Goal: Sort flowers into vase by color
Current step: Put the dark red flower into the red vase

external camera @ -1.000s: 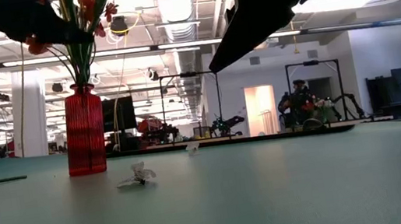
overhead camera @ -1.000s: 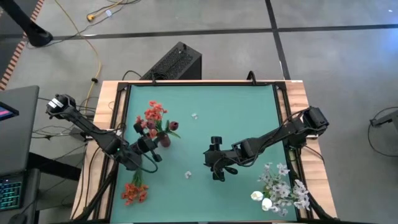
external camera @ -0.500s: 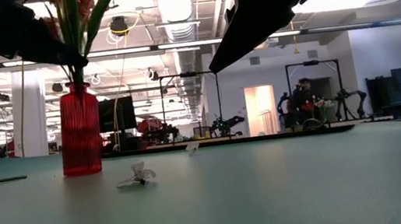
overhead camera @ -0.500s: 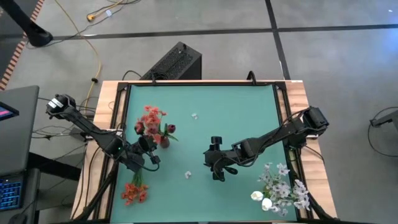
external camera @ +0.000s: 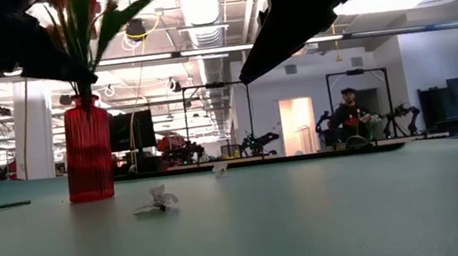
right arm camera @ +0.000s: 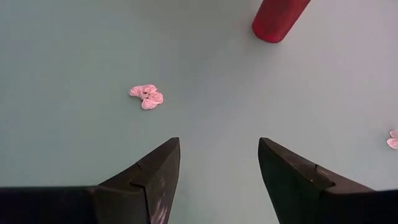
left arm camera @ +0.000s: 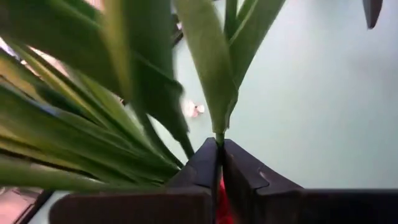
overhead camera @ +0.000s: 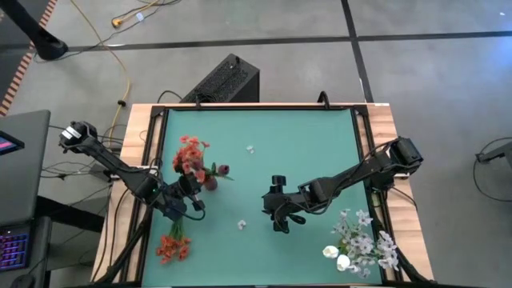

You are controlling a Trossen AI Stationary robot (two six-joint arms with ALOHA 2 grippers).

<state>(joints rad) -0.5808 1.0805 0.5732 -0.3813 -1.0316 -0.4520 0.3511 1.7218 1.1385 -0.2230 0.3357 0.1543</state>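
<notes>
Near the table's left edge, the left hand (overhead camera: pixel 194 205) pinches a stem of the flowers (overhead camera: pixel 192 154) in the red vase (external camera: pixel 87 150); a sideways tug could tip it. The right hand (overhead camera: pixel 278 226) hangs open mid-table.

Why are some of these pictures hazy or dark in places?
In the left wrist view the green leaves sit right against the lens and smear out of focus. In the low view the arms overhead show as black silhouettes against bright ceiling lights, while the red vase stays sharp. In the high view the light is even, with hardly any shadow on the green table.
</notes>
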